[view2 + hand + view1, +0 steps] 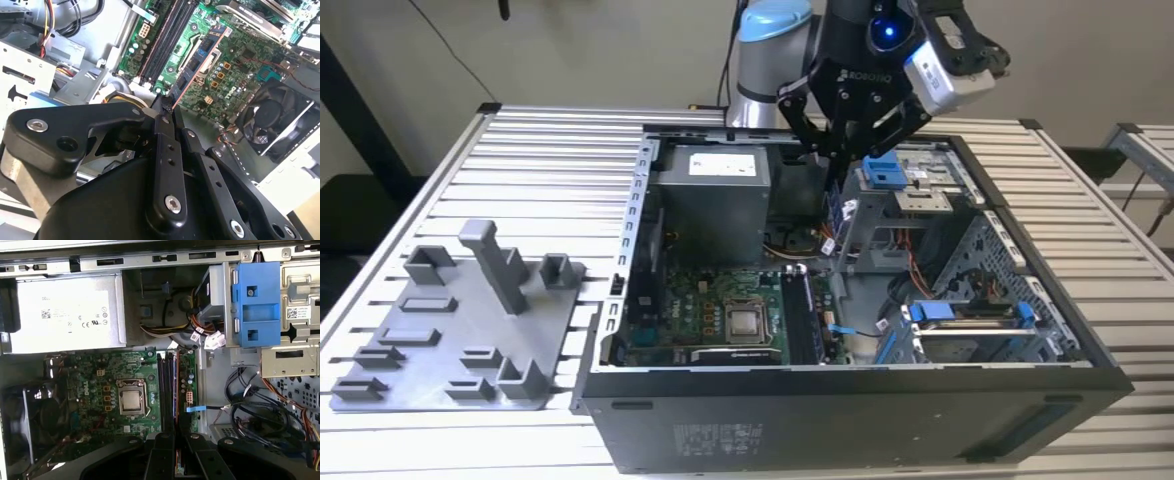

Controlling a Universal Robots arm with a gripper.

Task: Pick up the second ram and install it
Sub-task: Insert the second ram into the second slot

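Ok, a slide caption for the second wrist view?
Pincer clamped on the memory stick, holding it over the green motherboard with its long black slots.

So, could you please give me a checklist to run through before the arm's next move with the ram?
1. Grip on the second ram: ok. The gripper is shut on it in both wrist views.
2. Position: ok. In the exterior view the ram hangs over the open computer case, not yet seated.
3. Alignment: ok. In the first wrist view its edge runs along the memory slots.
4. Open latches at the slot ends: cannot tell.
5. Free slot under the ram: cannot tell.
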